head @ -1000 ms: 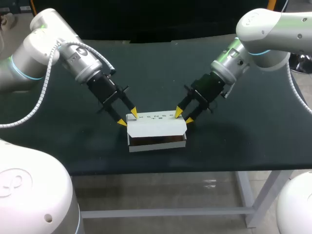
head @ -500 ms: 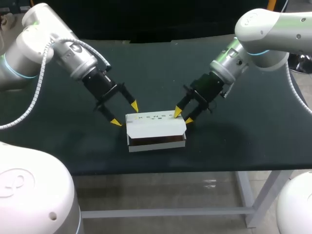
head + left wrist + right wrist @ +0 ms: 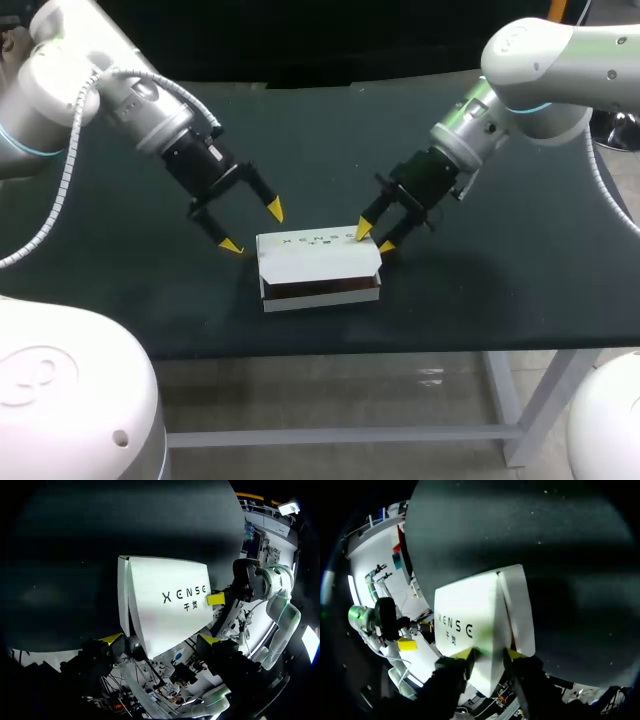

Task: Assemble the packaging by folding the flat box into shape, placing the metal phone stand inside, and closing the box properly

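Since the box (image 3: 318, 262) looks like light, thin, easily dented card, right gripper (image 3: 375, 239) pinches its right edge; left gripper (image 3: 252, 228) hangs spread, apart

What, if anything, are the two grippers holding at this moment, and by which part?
The right gripper pinches the white box at its right end, fingers astride the top edge. The left gripper is open, holding nothing.

place: robot laboratory, test bench | signs: two white industrial arms with cable hoses, left arm (image 3: 70, 90) and right arm (image 3: 560, 60), over one table (image 3: 500, 285) | dark mat under left claw (image 3: 252, 227) and right claw (image 3: 375, 239) | plain metal table legs | white box (image 3: 320, 262) just beside left claw, touching right claw
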Tool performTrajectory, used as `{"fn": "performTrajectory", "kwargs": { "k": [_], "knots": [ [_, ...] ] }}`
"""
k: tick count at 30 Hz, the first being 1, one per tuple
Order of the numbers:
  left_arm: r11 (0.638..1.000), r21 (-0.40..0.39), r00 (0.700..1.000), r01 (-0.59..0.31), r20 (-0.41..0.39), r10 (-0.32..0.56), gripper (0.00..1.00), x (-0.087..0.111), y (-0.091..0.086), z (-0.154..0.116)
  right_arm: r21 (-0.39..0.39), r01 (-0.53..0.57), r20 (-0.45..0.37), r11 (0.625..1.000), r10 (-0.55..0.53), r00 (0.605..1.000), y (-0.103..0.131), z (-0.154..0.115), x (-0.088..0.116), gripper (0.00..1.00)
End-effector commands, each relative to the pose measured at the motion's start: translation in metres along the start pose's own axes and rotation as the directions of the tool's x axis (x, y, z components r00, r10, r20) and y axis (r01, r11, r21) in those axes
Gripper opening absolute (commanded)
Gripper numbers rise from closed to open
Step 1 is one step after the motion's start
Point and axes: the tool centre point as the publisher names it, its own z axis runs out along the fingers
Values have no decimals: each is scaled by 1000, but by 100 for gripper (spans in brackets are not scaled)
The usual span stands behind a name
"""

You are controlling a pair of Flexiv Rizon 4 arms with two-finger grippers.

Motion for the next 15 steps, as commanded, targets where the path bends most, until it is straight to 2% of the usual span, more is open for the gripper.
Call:
{"fn": "performTrajectory", "kwargs": {
  "k": [1, 7, 11, 15],
  "knots": [
    [999, 24, 999, -38, 32, 37, 100, 6, 7, -3, 1, 0, 1, 1000, 0, 1000, 1, 1, 1, 45],
    [986, 31, 983, -167, 80, 164, 100, 12, 10, -6, 1, 0, 1, 1000, 0, 1000, 1, 1, 1, 46],
    [960, 23, 953, -280, 126, 275, 100, 17, 11, -9, 1, 0, 1, 1000, 0, 1000, 1, 1, 1, 45],
    [940, 46, 931, -337, 165, 325, 100, 22, 10, -14, 1, 0, 1, 1000, 0, 1000, 1, 1, 1, 45]
  ]
}}
